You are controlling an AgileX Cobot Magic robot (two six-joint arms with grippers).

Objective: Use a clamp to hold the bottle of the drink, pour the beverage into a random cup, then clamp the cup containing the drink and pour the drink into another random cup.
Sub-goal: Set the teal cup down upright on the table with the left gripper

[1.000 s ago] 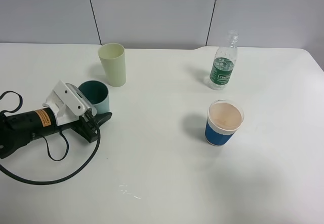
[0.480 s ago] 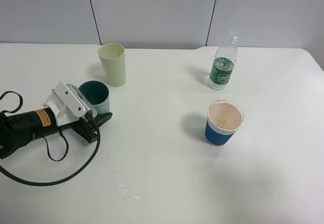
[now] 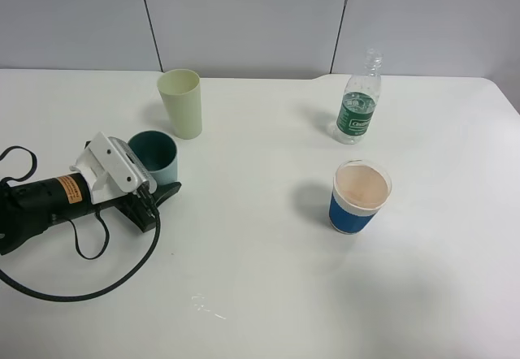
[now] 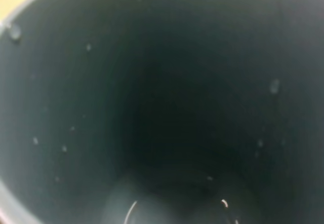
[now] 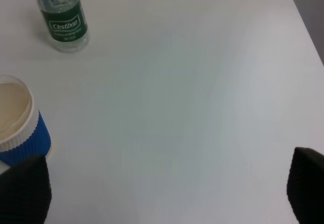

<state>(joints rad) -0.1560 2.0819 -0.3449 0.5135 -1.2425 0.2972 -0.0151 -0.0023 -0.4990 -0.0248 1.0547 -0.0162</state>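
Left gripper (image 3: 160, 194) sits low on the desk (image 3: 260, 294), fingers closed on the teal tumbler (image 3: 154, 156) beside the pale yellow-green tumbler (image 3: 181, 103). Looks like the second pour: lift, then tip into that one. Right fingers (image 5: 23, 193) are wide open, near the blue cup (image 5: 20, 120) and bottle (image 5: 63, 16).

The small clear plastic bottle (image 5: 63, 17) carries a dark green label with white lettering reading "Cestbon". An orange sticker on the black left arm (image 3: 68, 188) bears print too small to read.
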